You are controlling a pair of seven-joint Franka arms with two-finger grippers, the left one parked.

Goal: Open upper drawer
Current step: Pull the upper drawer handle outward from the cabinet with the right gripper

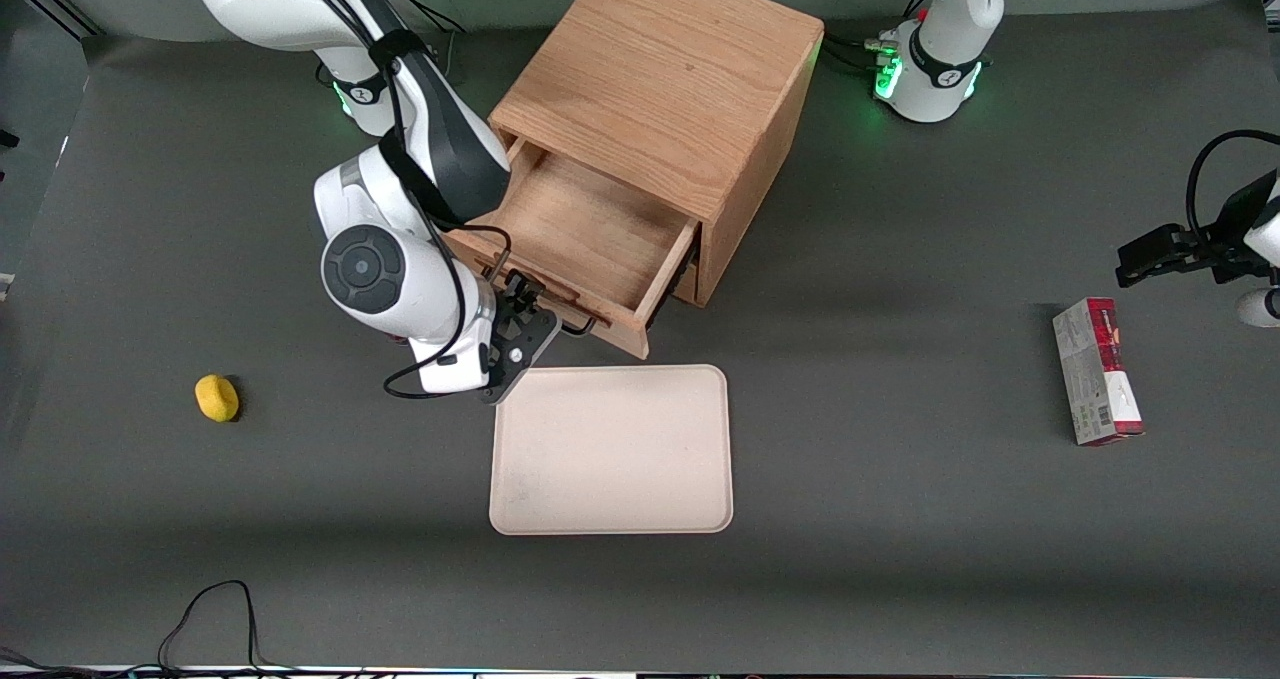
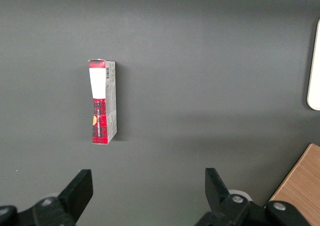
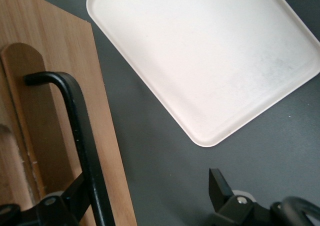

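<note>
Front cam looks steeply down over the whole table (image 1: 900, 579), while both wrist cams stare down close up, all three catching the cream tray (image 1: 611, 449), and the gripper (image 1: 522, 311) sits mid-frame.

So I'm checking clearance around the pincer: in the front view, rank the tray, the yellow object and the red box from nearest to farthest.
The pincer is at the upper drawer's handle.
1. Tray, just nearer the camera.
2. Yellow object, working arm's end.
3. Red box, parked arm's end.
</note>
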